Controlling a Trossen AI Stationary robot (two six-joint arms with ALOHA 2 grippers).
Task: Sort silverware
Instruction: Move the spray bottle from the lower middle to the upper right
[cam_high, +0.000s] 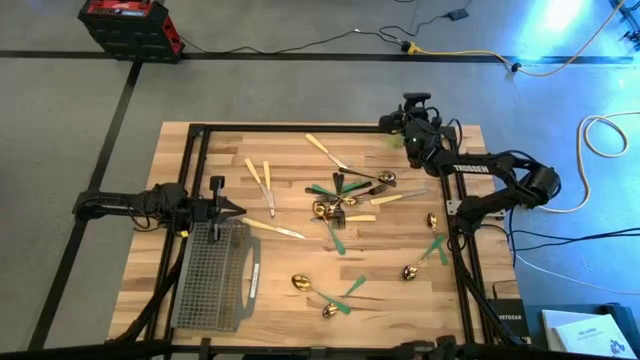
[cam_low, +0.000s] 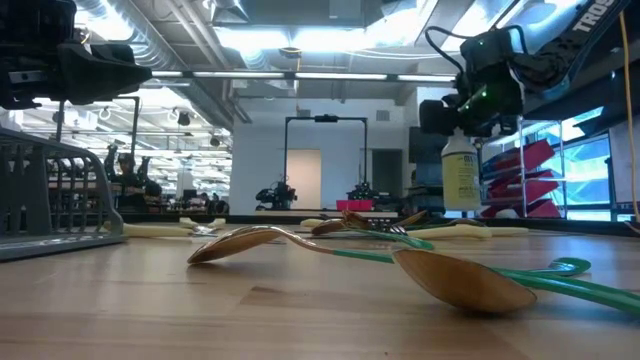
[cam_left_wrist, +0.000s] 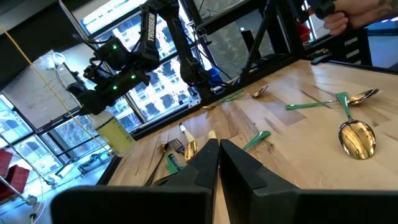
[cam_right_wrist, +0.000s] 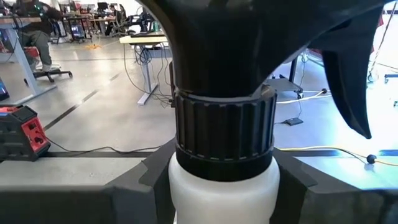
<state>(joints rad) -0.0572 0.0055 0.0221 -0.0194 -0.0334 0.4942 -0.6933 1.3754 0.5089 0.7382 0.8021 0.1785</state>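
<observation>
While the grey mesh caddy (cam_high: 214, 274) sits empty at the tabletop's (cam_high: 400, 300) near left, the left gripper (cam_high: 232, 208) hovers above it, jaws shut on nothing. Silverware (cam_high: 340, 205) lies scattered, handles pointing every way. Farthest, the right gripper (cam_high: 402, 124) clamps the spray bottle's (cam_low: 460, 172) neck.

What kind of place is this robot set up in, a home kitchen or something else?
Not a kitchen; most likely a robotics lab or workshop. The wooden table stands on a grey floor with loose cables, the low view shows open ceiling ducts and more robot rigs behind, and office desks appear beyond.
</observation>
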